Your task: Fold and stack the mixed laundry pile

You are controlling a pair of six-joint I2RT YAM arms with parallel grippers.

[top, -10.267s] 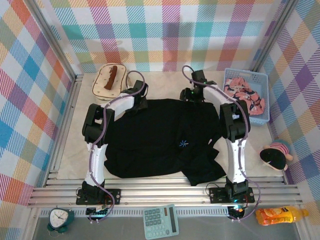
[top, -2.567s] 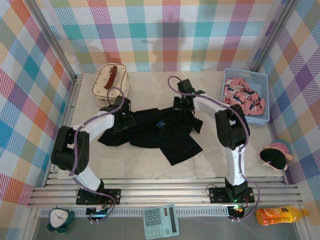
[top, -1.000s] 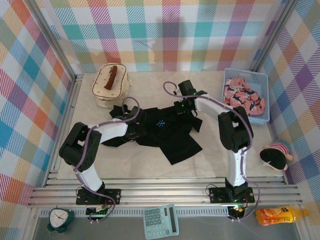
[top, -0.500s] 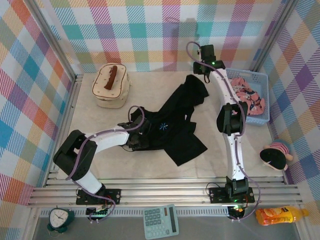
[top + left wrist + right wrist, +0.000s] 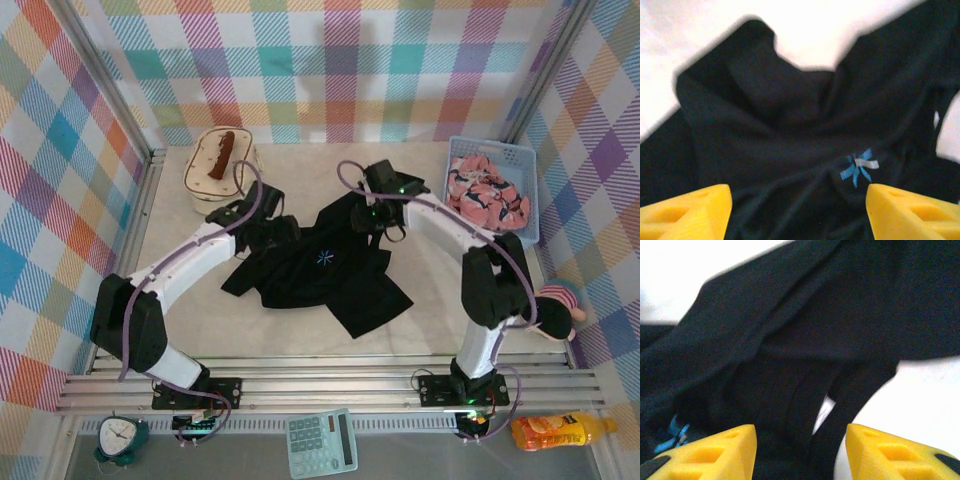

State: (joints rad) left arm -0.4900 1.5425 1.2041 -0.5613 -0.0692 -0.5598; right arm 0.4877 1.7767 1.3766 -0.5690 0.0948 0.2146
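Overhead, both arms bend inward over the black shirt (image 5: 320, 272); left gripper (image 5: 799, 202), right gripper (image 5: 800, 442) gape — empty.

Left end effector (image 5: 799, 212) open wide; right end effector (image 5: 800, 452) open

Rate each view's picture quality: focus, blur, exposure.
Top external: sharp and evenly lit, though the black shirt shows little fold detail. Left wrist: soft, table blown out white, blue logo blurred. Right wrist: blurred edges, table overexposed.
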